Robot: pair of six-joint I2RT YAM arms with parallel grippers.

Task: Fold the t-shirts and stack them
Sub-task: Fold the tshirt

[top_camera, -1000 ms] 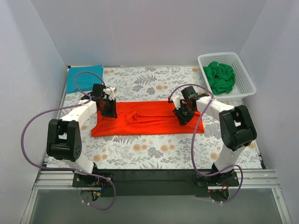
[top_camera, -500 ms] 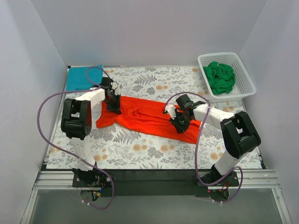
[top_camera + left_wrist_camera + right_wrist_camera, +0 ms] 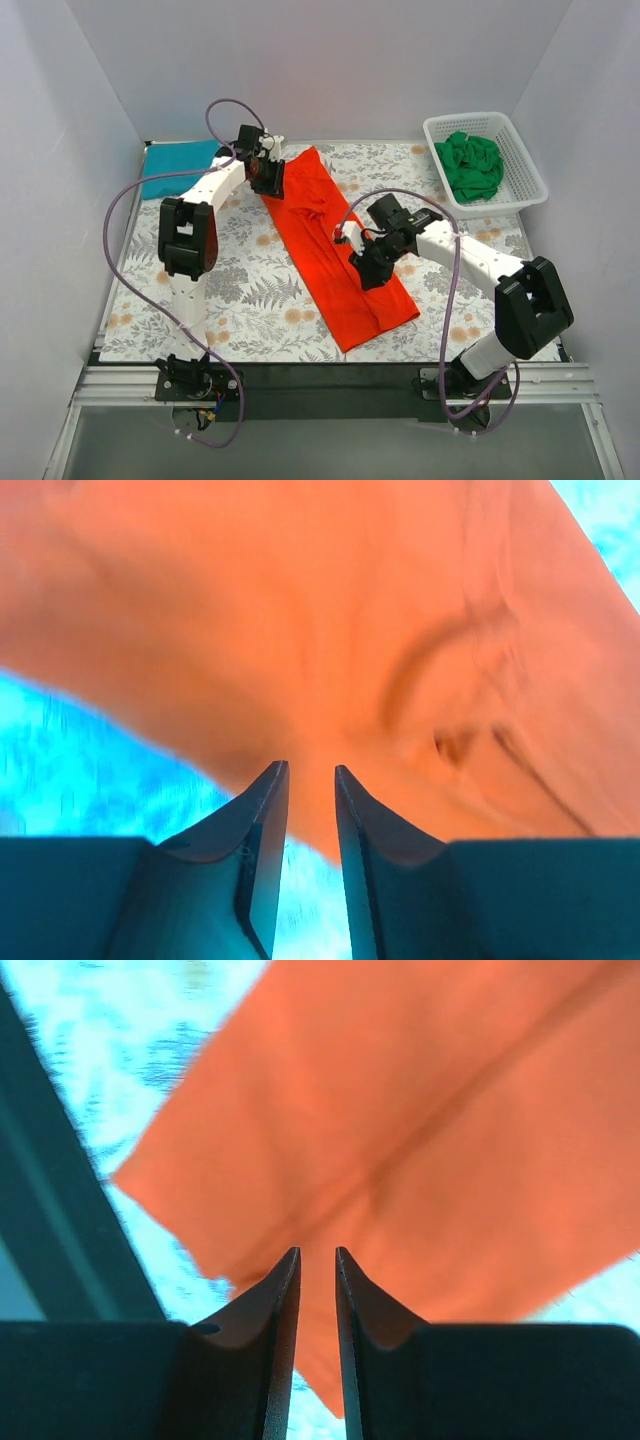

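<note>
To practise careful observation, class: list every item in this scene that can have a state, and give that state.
orange-red t-shirt: laid out as a long diagonal strip.
teal t-shirt: folded, at the far left corner.
green t-shirt: crumpled inside the basket.
basket: upright, holding one shirt.
left gripper: narrowly apart at the orange-red t-shirt's far end, empty.
right gripper: slightly open above the orange-red t-shirt.

The orange-red t-shirt (image 3: 330, 610) fills most of the frame, creased in soft folds toward the right. The left gripper (image 3: 311, 772) has its dark jaws nearly together, a point of the cloth's edge below them. Blurred pale counter (image 3: 60, 760) shows at the left edge and top right corner.
</note>
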